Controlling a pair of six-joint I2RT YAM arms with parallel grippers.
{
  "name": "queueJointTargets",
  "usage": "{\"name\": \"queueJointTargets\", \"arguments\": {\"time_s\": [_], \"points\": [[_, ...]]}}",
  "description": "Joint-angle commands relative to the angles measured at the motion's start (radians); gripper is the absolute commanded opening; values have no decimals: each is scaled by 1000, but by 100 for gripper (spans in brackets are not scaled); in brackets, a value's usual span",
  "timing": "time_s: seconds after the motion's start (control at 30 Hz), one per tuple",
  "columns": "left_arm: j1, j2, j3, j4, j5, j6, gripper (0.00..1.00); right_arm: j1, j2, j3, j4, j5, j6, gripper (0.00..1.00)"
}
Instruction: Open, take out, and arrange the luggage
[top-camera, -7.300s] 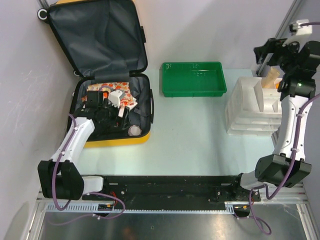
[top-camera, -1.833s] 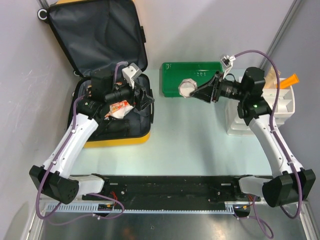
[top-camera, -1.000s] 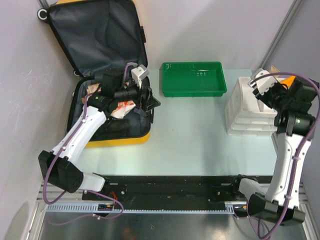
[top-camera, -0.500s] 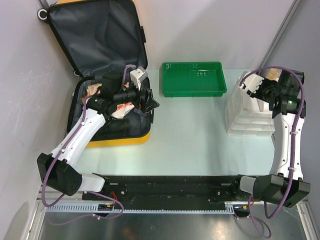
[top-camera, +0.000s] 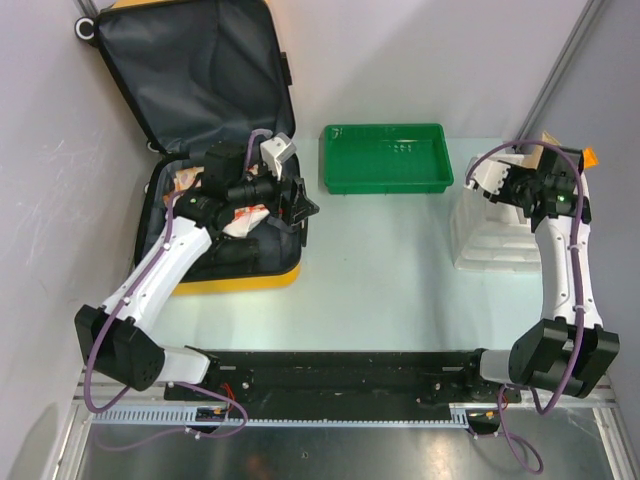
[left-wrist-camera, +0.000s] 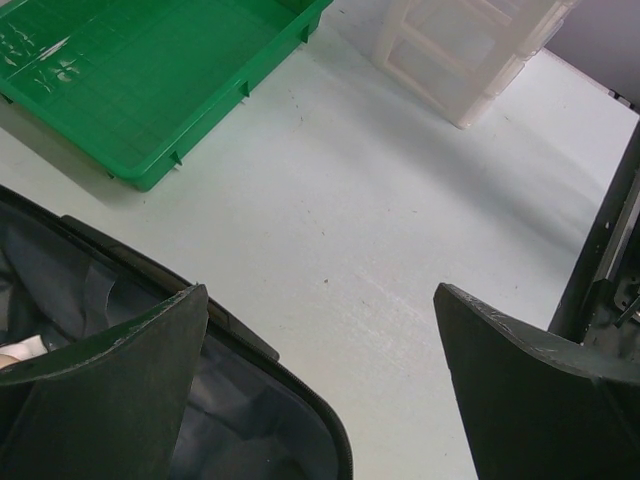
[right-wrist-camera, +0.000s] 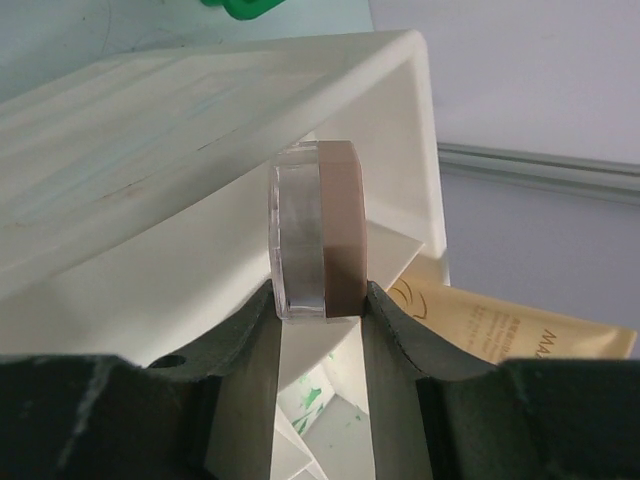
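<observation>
The luggage (top-camera: 190, 70), a yellow hard-shell suitcase with dark grey lining, lies open at the far left with its lid propped up; packets and small items fill its lower shell (top-camera: 235, 255). My left gripper (top-camera: 300, 200) hovers open over the shell's right rim (left-wrist-camera: 270, 420), and nothing sits between its fingers (left-wrist-camera: 320, 295). My right gripper (right-wrist-camera: 318, 300) is shut on a small clear jar with a brown cap (right-wrist-camera: 315, 230). It holds the jar over the white compartmented organizer (right-wrist-camera: 200, 150) at the right (top-camera: 520, 185).
A green tray (top-camera: 385, 160) stands at the back centre, also in the left wrist view (left-wrist-camera: 150, 70). The white organizer (top-camera: 495, 225) stands at the right with a tan packet (right-wrist-camera: 500, 325) in a back compartment. Grey walls close in on the left and far right.
My right arm has swung back over the organizer with the jar and turned its wrist. The left arm has risen and moved over to the suitcase's right rim.
</observation>
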Motion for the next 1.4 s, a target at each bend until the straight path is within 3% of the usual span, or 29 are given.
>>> {"name": "queueJointTargets", "arguments": {"time_s": [0.0, 0.1, 0.13, 0.2, 0.23, 0.4, 0.6, 0.83, 1.03, 1.17, 1.37], "points": [[-5, 0, 24, 23, -12, -32, 100, -2, 6, -25, 96, 31, -41, 0], [-5, 0, 22, 23, -14, -34, 100, -3, 3, -40, 101, 23, -40, 12], [-5, -1, 22, 23, -14, -32, 100, -3, 3, -40, 90, 20, -43, 23], [-5, 0, 22, 23, -12, -31, 100, -5, -1, -40, 81, 12, -41, 31], [-5, 0, 22, 24, -14, -32, 100, -3, -2, -40, 72, 9, -41, 40], [-5, -6, 17, 23, -32, -26, 100, -14, -40, -40, -14, -34, -66, 65], [-5, -15, 10, 21, -46, -19, 100, -32, -92, -40, -100, -75, -100, 85], [-3, -29, -7, 21, -48, -16, 100, -103, -178, -40, -213, -217, -95, 90], [18, -40, -18, 21, -57, -26, 100, -146, -214, -17, -132, -339, 202, 89], [45, -35, -15, 15, -71, -43, 100, -120, -197, 27, -65, -334, 448, 89], [130, -34, -21, 10, -84, -63, 100, 32, -151, 93, -68, -305, 739, 89]]}}
